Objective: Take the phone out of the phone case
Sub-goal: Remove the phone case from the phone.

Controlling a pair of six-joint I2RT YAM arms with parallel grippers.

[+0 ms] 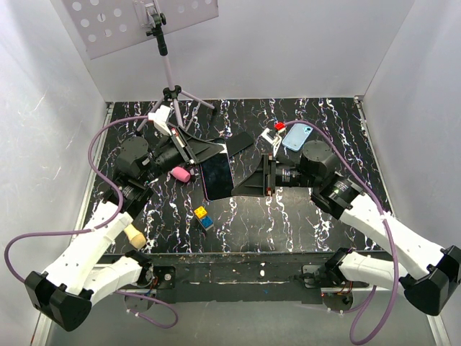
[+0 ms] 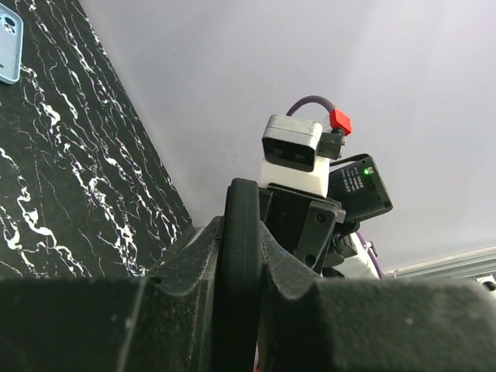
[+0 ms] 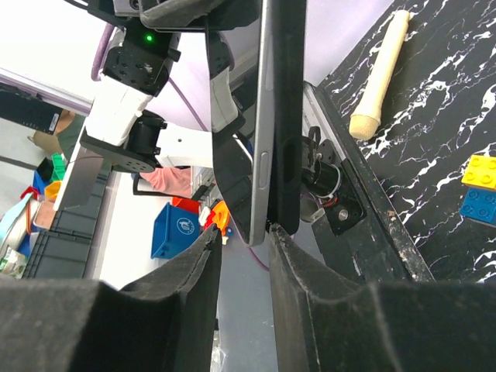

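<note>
Both arms stretched inward, meeting mid-table. Left gripper (image 1: 204,160) clamped tight on the phone (image 1: 217,177); right gripper (image 1: 236,180) part open at the opposite edge. Held above the table (image 1: 288,216), with the phone case (image 1: 297,137) lying back right, well apart.

No legible text, labels or numbers anywhere.

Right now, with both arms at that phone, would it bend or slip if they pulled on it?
The phone is probably stiff: its thin edge runs straight in the right wrist view. Its glossy screen and smooth side look slippery, so it might slide between the right arm's fingers. Dropped, the glass could crack.
</note>
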